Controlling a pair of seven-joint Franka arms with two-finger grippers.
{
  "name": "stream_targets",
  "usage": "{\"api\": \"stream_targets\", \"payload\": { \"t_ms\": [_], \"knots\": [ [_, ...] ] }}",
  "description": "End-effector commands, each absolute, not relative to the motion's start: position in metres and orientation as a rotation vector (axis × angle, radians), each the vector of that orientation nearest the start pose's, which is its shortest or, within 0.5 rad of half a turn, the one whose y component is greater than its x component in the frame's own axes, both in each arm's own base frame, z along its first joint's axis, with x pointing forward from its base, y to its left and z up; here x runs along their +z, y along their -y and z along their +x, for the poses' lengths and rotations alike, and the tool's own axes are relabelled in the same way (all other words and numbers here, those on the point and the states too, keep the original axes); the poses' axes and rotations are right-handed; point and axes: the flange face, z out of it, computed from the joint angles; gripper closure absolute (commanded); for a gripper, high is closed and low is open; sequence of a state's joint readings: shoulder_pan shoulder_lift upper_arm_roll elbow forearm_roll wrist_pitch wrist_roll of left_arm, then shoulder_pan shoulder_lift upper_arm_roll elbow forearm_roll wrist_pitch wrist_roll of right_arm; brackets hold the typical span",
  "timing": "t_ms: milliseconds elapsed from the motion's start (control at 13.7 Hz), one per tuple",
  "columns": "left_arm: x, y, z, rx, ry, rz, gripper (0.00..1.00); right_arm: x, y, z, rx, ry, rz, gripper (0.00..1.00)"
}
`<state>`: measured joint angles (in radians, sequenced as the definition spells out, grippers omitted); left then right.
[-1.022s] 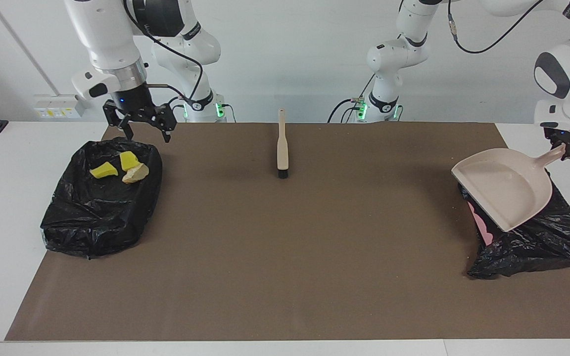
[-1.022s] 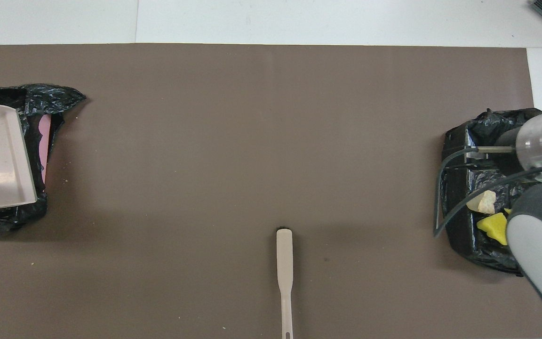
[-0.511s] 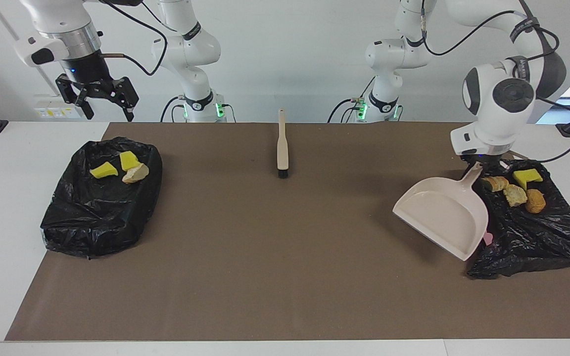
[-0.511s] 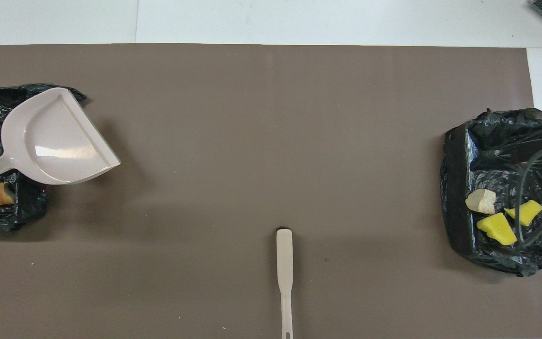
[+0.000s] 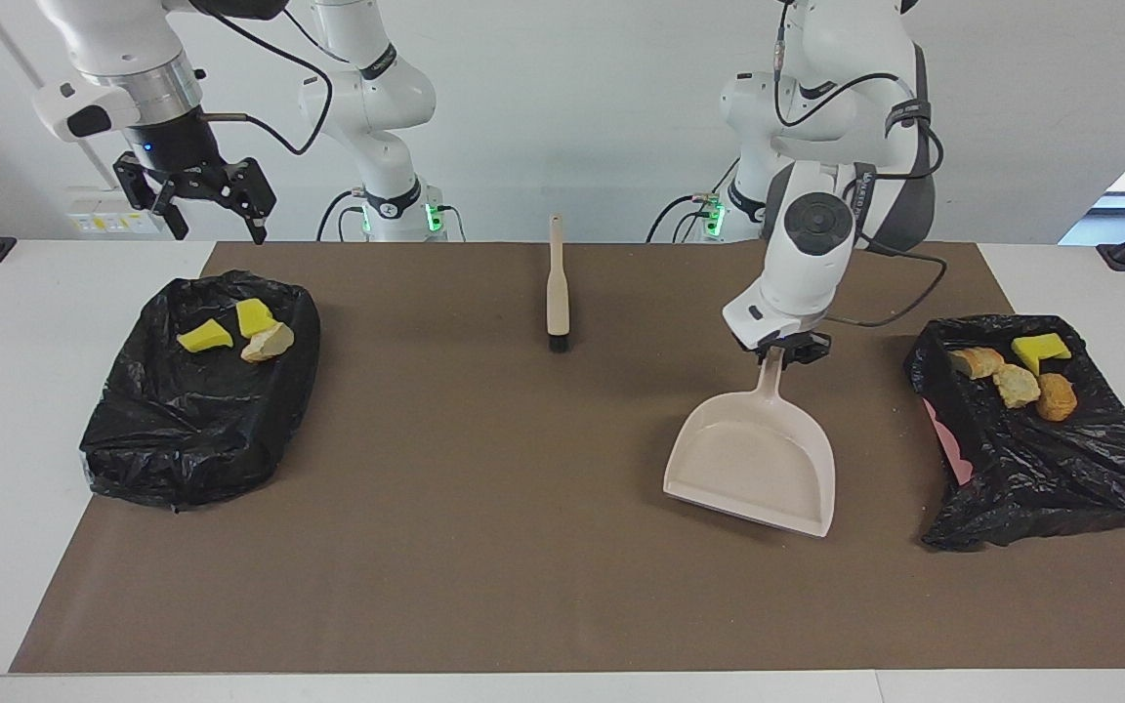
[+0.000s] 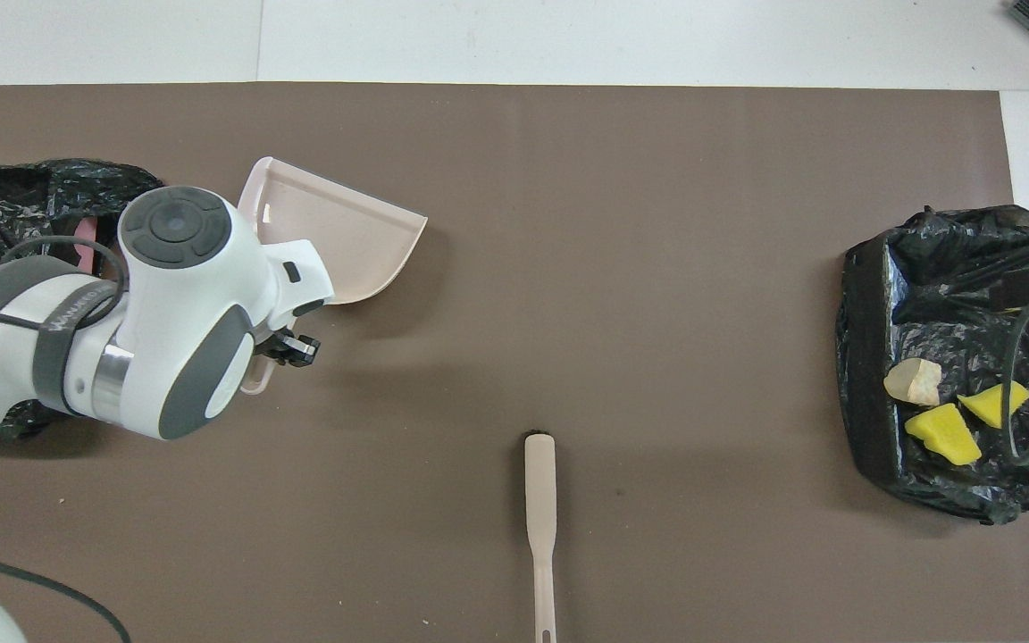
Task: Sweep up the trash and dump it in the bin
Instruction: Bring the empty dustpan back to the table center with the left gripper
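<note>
**Over the mat, an emptied dustpan**

Over the brown mat (image 5: 484,547), toward its own end of the bench (image 5: 16,439), the left pincer (image 5: 783,350) is clamped on the handle of the dustpan (image 5: 753,467). It hangs the pan mouth-down and away from the robots, just clear of the mat or barely touching; which, I cannot tell. The pan holds nothing, so this looks like a carry toward a resting spot, not a scoop.

Beside it, at that end, the black-lined bin (image 5: 1041,459) holds one yellow wedge (image 5: 1041,348) and three tan bread pieces (image 5: 1016,385), lying on the liner's near slope.

The brush (image 5: 557,288) lies on the mat at mid-bench, close to the robots, bristles pointing away from them, untouched.

The right pincer (image 5: 196,200) waits with fingers apart, raised above the second lined bin (image 5: 191,430), which holds two yellow wedges (image 5: 219,328) and one pale bread piece (image 5: 268,343). With no trash visible on the mat, the sweeping seems done.
</note>
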<state>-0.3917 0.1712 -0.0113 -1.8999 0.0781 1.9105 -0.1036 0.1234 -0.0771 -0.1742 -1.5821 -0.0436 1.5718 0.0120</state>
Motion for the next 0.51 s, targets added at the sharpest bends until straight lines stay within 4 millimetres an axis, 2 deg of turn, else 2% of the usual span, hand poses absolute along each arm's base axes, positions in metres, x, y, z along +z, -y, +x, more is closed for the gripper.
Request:
{"api": "stream_targets", "payload": {
  "t_ms": [0, 146, 219, 292, 438],
  "knots": [
    [0.407, 0.291, 0.548, 0.164, -0.258, -3.1, 1.0, 0.659, 0.037, 0.526, -0.079, -0.074, -3.187, 0.0],
    [0.409, 0.341, 0.549, 0.14, -0.207, -3.131, 1.0, 0.659, 0.037, 0.526, -0.079, -0.074, -3.187, 0.0],
    [0.406, 0.357, 0.55, 0.134, -0.193, -3.135, 1.0, 0.659, 0.036, 0.526, -0.079, -0.074, -3.185, 0.0],
    [0.406, 0.365, 0.553, 0.137, -0.149, -3.148, 1.0, 0.659, 0.036, 0.525, -0.074, -0.077, -3.185, 0.0],
    [0.392, 0.408, 0.555, 0.129, -0.137, -3.144, 1.0, 0.657, 0.039, 0.524, -0.067, -0.091, -3.184, 0.0]
  ]
}}
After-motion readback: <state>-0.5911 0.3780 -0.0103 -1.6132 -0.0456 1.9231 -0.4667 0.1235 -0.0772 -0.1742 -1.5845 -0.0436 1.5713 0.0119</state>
